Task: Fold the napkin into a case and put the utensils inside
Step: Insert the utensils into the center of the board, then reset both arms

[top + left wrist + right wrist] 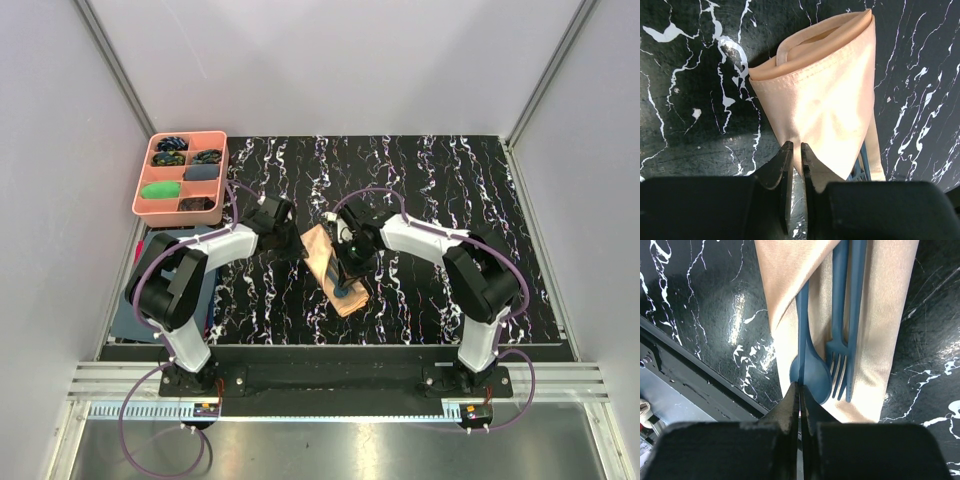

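Note:
The peach-orange napkin point(322, 252) lies folded as a narrow case at the table's middle. My left gripper point(291, 240) is at its left end, and in the left wrist view its fingertips point(795, 148) are closed on the edge of the fabric point(825, 100). My right gripper point(346, 268) is over the case's near end. In the right wrist view it point(800, 386) is shut on a slim dark blue utensil point(801, 335) standing on edge. A spoon point(815, 377) and a fork point(839, 365) lie in the case point(885, 315), heads sticking out.
A pink compartment tray point(144, 197) with small coloured bundles stands at the back left. A dark blue-grey cloth point(128, 310) lies at the left edge under the left arm. The table's front edge point(695, 365) runs just beside the case's near end.

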You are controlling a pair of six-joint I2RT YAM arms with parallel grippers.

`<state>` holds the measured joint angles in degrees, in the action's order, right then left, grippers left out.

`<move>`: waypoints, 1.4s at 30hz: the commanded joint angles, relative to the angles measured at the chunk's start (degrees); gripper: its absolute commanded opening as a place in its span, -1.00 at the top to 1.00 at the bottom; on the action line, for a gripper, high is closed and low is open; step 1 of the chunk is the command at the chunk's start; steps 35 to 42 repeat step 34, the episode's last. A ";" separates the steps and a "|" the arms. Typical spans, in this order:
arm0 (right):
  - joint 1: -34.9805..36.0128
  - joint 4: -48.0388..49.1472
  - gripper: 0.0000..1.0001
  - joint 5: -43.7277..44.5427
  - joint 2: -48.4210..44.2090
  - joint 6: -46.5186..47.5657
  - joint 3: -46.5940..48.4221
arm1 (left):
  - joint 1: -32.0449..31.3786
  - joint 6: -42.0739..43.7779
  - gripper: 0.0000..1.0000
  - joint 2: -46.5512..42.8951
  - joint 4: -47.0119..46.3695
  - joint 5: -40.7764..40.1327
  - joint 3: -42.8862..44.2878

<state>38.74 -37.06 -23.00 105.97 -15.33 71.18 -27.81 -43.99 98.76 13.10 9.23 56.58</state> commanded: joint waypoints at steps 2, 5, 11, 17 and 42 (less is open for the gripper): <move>-0.16 1.37 1.00 0.94 1.25 1.27 2.74 | -0.05 0.04 0.74 -2.43 -2.47 -0.18 -0.68; -0.24 1.37 1.00 1.56 0.99 1.45 2.83 | -0.05 -0.05 0.72 -2.96 -2.47 -0.27 -1.03; -0.25 -0.29 0.29 4.11 -2.87 1.36 3.35 | -0.22 0.39 0.55 -6.29 -2.64 0.69 -2.26; -0.77 -3.54 -0.38 7.00 -14.55 -1.54 1.96 | -3.38 2.85 0.38 -16.03 -2.99 2.45 -5.16; -1.83 14.21 -1.00 25.56 -51.30 -20.79 -26.79 | -24.92 4.26 0.12 -39.69 -8.01 -3.70 -12.28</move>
